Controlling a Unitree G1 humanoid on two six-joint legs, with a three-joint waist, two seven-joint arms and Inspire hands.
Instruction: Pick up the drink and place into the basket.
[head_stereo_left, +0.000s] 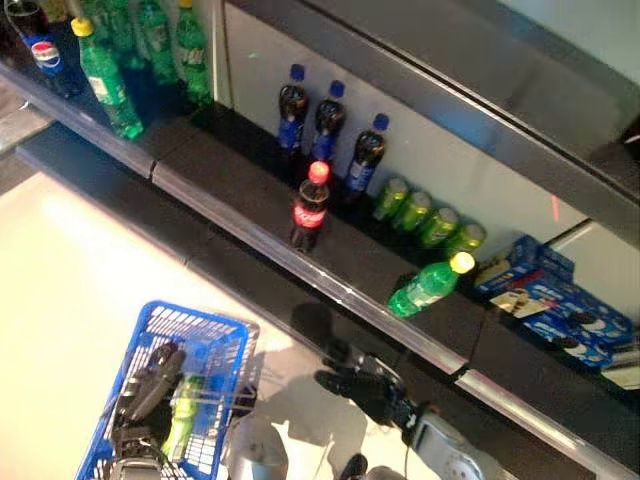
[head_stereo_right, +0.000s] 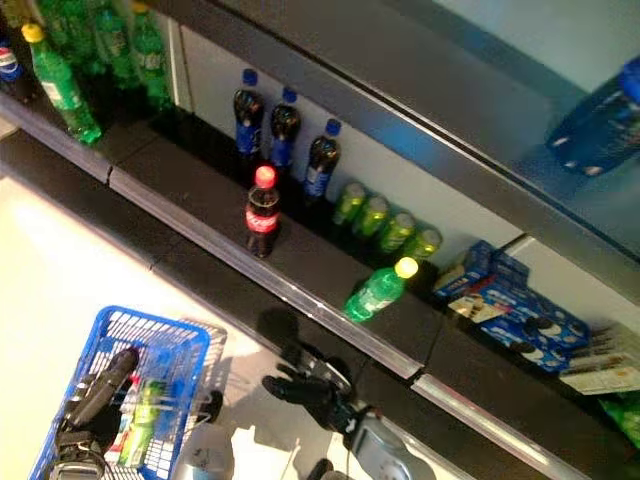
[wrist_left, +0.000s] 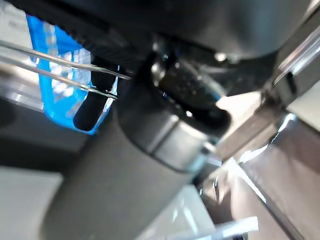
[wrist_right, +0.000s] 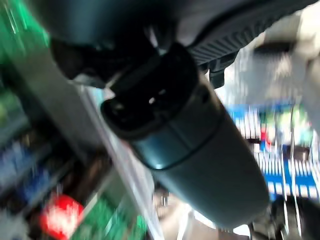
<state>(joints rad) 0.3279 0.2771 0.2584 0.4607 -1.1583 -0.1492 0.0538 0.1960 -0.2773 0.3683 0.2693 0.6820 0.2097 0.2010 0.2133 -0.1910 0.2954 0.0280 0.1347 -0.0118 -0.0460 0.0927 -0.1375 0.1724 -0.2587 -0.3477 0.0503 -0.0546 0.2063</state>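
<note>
A blue wire basket (head_stereo_left: 215, 335) hangs at the lower left with a green bottle (head_stereo_left: 183, 412) lying inside it. My left hand (head_stereo_left: 150, 388) is over the basket, its fingers (wrist_left: 90, 115) curled under the thin metal handle (wrist_left: 60, 62). My right hand (head_stereo_left: 365, 385) hovers open and empty below the shelf's front edge, right of the basket. On the shelf above it a red-capped cola bottle (head_stereo_left: 310, 208) stands upright and a green bottle with a yellow cap (head_stereo_left: 428, 286) stands upright too. In the right wrist view the basket (wrist_right: 280, 150) shows as a blur.
Three dark bottles with blue caps (head_stereo_left: 328, 130) and a row of green cans (head_stereo_left: 428, 220) stand behind the cola on the dark shelf (head_stereo_left: 250, 190). Blue snack packs (head_stereo_left: 560, 300) lie to the right, and green bottles (head_stereo_left: 110, 80) fill the far left. A second shelf overhangs.
</note>
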